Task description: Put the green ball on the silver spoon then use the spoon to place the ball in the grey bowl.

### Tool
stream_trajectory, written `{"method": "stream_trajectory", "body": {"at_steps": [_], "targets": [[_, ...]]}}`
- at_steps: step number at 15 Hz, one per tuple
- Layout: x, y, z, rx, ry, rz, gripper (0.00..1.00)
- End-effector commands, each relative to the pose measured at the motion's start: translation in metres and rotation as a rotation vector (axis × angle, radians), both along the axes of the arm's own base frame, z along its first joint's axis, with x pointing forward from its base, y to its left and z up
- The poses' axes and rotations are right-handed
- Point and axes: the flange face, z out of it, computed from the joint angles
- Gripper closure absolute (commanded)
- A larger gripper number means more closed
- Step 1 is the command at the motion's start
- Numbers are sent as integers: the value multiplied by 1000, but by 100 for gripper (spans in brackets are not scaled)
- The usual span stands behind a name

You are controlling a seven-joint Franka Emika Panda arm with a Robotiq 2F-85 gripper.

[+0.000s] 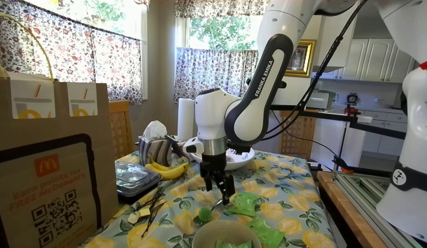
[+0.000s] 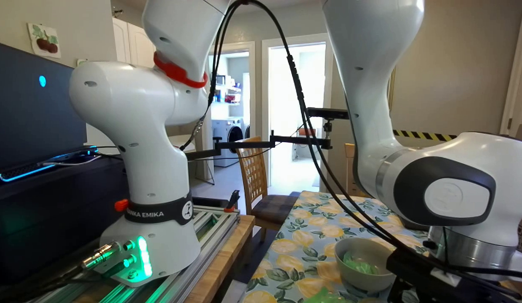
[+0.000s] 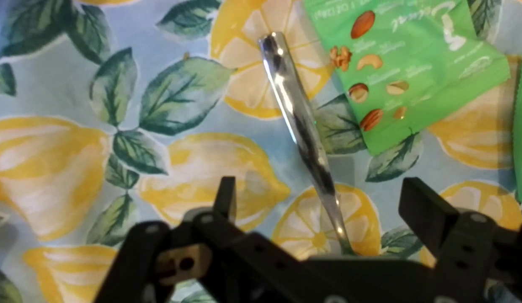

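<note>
The green ball rests on the bowl end of the silver spoon on the tablecloth, in an exterior view. The ball and the spoon's bowl end are hidden in the wrist view. There the spoon's shiny handle runs down between the fingers. My gripper points down over the handle. In the wrist view the gripper is open, with a finger on each side of the handle and apart from it. The grey bowl stands close to the ball; it also shows in an exterior view, with green packaging inside.
Green snack packets lie beside the spoon handle. Bananas, a plastic box, a tissue box and a white bowl stand farther back. A large paper bag stands at the table's side. Dark sticks lie near it.
</note>
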Motion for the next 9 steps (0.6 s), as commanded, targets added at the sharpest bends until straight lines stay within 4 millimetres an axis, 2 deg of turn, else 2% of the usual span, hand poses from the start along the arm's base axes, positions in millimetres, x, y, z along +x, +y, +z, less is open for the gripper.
{"method": "stream_trajectory", "body": {"at_steps": [1,5,6,7,9], "targets": [[-10,0,-1,-15,11,47,0],[-13,1,-6,-38,16,64,0],[-14,0,-7,-41,18,71,4],[-14,-1,-8,-45,21,78,27],[-14,-1,-10,-46,23,76,31]]}}
